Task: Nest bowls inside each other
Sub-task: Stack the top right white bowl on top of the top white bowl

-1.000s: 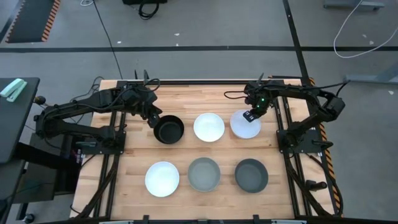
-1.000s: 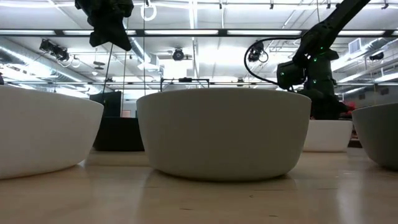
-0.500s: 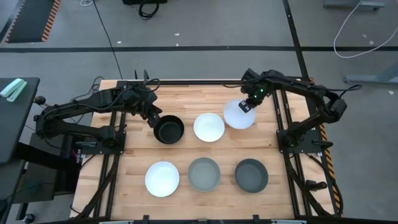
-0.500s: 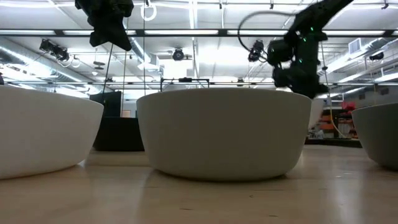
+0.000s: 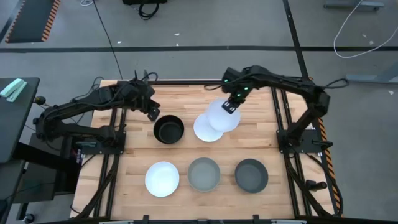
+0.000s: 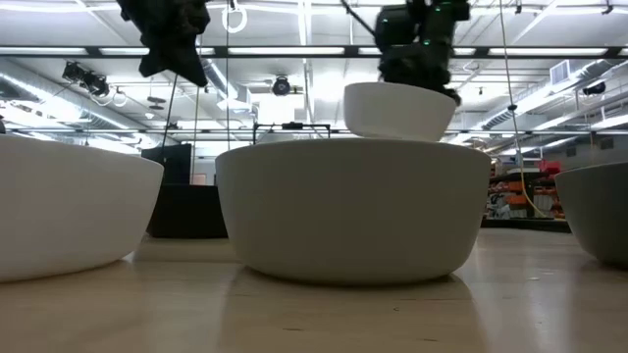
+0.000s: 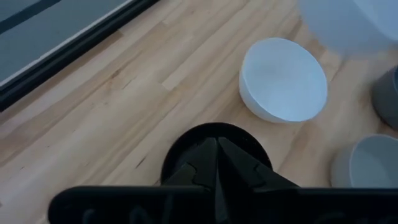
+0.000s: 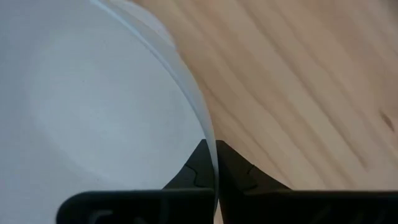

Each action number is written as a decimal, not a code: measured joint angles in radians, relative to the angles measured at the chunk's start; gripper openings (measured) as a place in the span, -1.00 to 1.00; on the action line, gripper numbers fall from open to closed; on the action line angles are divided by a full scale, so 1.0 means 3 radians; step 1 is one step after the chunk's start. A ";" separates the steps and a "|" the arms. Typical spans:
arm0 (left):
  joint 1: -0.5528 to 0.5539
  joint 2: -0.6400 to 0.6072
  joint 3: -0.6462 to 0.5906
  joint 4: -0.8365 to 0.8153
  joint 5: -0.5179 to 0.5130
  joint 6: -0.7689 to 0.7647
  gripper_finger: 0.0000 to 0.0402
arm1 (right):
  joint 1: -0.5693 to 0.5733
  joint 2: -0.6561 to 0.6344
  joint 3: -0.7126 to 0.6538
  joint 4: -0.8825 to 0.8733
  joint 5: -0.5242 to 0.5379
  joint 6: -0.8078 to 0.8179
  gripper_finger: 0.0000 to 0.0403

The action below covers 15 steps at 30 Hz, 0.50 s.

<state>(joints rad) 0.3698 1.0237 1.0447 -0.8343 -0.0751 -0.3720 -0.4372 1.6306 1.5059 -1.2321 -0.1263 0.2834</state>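
right gripper (image 5: 231, 106) pinches a white bowl's (image 5: 222, 116) rim, carrying it above the middle white bowl (image 5: 204, 129), while left gripper (image 5: 150, 110), fingers together, hovers beside the black bowl (image 5: 168, 130).

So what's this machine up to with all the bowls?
The right end effector has pinched a white bowl by its rim and holds it in the air, partly over another white bowl on the table. The left end effector hovers shut by the black bowl.
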 joint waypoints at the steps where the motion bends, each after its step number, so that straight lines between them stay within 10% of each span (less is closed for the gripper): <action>1: 0.0030 0.0000 0.0000 0.0000 0.0000 -0.0005 -0.91 | 0.0047 0.0100 0.0075 -0.0009 -0.0015 -0.0022 -0.99; 15: 0.0183 0.0000 0.0001 -0.0006 0.0002 -0.0015 -0.87 | 0.0272 0.1158 0.0894 -0.0229 -0.0103 -0.0333 -0.99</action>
<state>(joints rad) 0.4248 1.0237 1.0451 -0.8360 -0.0746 -0.3766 -0.3557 1.9781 1.7741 -1.3009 -0.1571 0.1836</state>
